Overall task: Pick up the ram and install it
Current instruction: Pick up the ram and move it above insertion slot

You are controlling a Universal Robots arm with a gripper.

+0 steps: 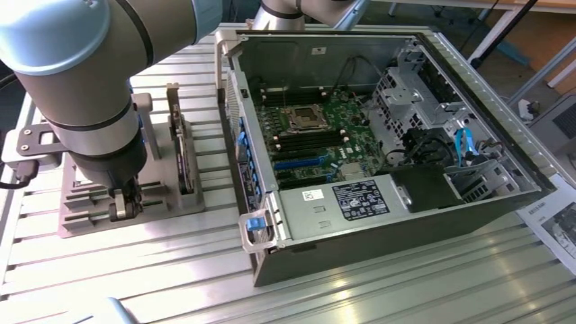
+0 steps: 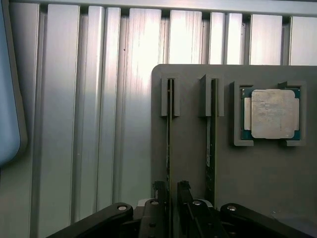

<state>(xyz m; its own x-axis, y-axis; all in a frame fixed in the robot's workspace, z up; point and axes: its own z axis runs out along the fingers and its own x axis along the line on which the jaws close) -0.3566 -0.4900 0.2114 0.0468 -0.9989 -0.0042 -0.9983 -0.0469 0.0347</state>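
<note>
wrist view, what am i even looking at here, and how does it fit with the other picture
The exterior view comes from a camera off the machine. It shows a grey robot arm reaching down to a grey holder on a ribbed metal table, beside an open computer case. The wrist view comes from a camera on the arm, looking past its gripper. One ram stick stands on edge between the open fingers, with a second ram stick alongside and a square processor chip in a pocket. Nothing is held.
</note>
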